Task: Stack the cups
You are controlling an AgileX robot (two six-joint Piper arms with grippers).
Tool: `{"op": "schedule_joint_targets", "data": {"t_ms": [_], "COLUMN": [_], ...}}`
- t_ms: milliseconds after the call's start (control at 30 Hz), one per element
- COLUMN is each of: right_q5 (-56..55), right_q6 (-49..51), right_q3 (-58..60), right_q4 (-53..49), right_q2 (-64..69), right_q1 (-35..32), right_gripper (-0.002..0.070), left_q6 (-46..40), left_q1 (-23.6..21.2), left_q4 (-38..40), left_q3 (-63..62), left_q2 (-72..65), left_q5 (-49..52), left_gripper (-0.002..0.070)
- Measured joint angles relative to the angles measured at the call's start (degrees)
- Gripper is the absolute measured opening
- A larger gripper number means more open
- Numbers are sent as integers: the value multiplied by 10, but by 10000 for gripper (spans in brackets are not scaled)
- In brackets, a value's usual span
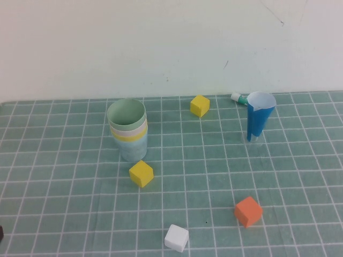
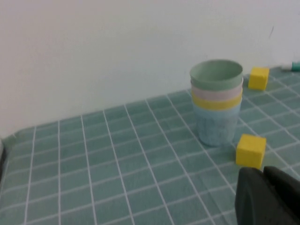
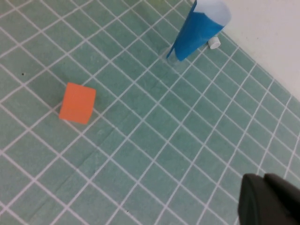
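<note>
The cups [image 1: 127,131] stand nested in one upright stack on the left half of the mat: light blue at the bottom, then yellow, pale pink, and pale green on top. The left wrist view shows the same stack of cups [image 2: 217,101] well apart from my left gripper [image 2: 262,172], which is shut and holds nothing. My right gripper [image 3: 263,178] hovers shut and empty over bare mat, far from the stack. Only a sliver of my left arm appears in the high view.
A yellow cube [image 1: 141,173] lies just in front of the stack, another yellow cube [image 1: 199,105] behind it. An orange cube [image 1: 248,211] and a white cube [image 1: 176,237] sit near the front. A tall dark-blue cone cup [image 1: 259,118] stands at the right.
</note>
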State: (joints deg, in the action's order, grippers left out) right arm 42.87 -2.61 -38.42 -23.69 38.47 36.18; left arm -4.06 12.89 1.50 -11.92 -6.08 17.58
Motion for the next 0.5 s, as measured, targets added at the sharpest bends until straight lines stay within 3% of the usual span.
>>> {"op": "schedule_joint_targets", "data": {"t_ms": [267,500], "right_q5": [-24,-25], "right_q6": [43,87], "right_q3": [145,171], "right_q4": [0,15], "right_q2": [-168,-211], "right_q1": [0,0], "right_gripper": [0,0], "left_q6": [0,-1], "left_q1": [0,0], "left_q4": [0,0], "left_q3": [0,0], "left_q2": [0,0], "left_q5": [91,125], "left_gripper": [-1,-1]}}
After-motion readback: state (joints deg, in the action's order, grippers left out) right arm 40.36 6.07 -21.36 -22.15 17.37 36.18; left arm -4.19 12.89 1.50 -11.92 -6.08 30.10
